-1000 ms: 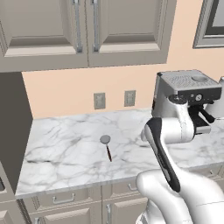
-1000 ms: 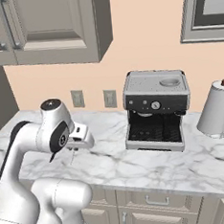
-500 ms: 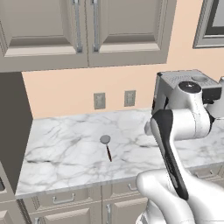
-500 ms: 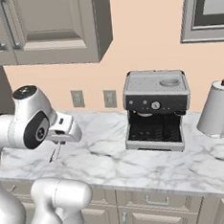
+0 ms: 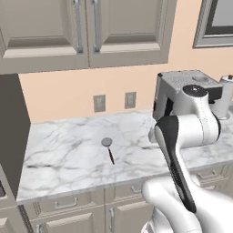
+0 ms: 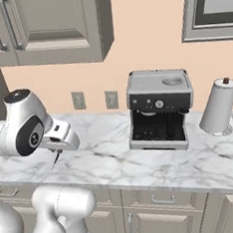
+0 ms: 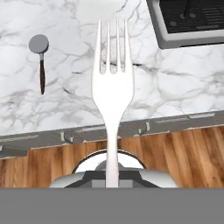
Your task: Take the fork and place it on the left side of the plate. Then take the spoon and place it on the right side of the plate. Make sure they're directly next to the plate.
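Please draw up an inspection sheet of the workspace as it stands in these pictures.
Surface: marble counter.
Fork: held in the gripper, tines pointing away from the hand, raised above the counter edge.
Spoon: lying flat on the counter, dark handle toward the front edge.
Plate: nothing seen.
Clutter: espresso machine; paper towel roll.
Gripper: shut on the fork handle.
Cables: nothing seen.
Surroundings: wall cabinets, two wall outlets, drawers below.

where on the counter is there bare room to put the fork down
Bare marble lies left of the spoon toward the dark side wall, and between the spoon and the coffee machine. It is crowded at the right end, where the coffee machine and paper towel roll stand. The fork is in the gripper.
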Available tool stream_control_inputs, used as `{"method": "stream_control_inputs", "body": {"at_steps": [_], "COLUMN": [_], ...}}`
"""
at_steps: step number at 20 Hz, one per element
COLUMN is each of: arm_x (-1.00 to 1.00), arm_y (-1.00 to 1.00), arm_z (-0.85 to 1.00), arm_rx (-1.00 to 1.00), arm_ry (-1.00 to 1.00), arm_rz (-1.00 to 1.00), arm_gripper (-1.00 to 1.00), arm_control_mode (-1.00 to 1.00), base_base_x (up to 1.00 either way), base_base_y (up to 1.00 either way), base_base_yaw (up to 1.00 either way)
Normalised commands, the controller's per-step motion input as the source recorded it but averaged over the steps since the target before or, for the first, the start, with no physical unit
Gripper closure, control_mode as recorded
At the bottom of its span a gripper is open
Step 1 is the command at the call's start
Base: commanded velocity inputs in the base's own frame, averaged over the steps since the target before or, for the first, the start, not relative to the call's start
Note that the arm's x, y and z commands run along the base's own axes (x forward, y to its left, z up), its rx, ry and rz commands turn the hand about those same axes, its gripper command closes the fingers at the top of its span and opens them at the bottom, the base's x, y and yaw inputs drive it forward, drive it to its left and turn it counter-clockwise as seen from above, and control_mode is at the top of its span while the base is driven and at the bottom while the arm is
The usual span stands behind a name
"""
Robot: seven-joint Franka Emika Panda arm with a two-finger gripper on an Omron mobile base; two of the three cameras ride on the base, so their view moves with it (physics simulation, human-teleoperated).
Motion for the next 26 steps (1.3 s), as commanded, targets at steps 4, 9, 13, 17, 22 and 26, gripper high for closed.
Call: {"method": "stream_control_inputs", "body": {"at_steps": [4,9,13,17,22,26], "arm_x": [0.00,0.00,0.00,0.00,0.00,0.00], "arm_y": [0.00,0.00,0.00,0.00,0.00,0.00], "arm_z": [0.00,0.00,0.00,0.00,0.00,0.00], "arm_rx": [0.00,0.00,0.00,0.00,0.00,0.00], "arm_ry": [0.00,0.00,0.00,0.00,0.00,0.00], "arm_rz": [0.00,0.00,0.00,0.00,0.00,0.00], "arm_gripper": [1.00,1.00,1.00,1.00,1.00,1.00], "arm_control_mode": [1.00,1.00,1.00,1.00,1.00,1.00], "base_base_x": [-0.70,-0.66,-0.62,-0.67,-0.78,-0.86], "base_base_y": [0.46,0.33,0.26,0.29,0.41,0.41], "base_base_yaw": [-0.45,-0.54,-0.60,-0.58,-0.50,-0.48]}}
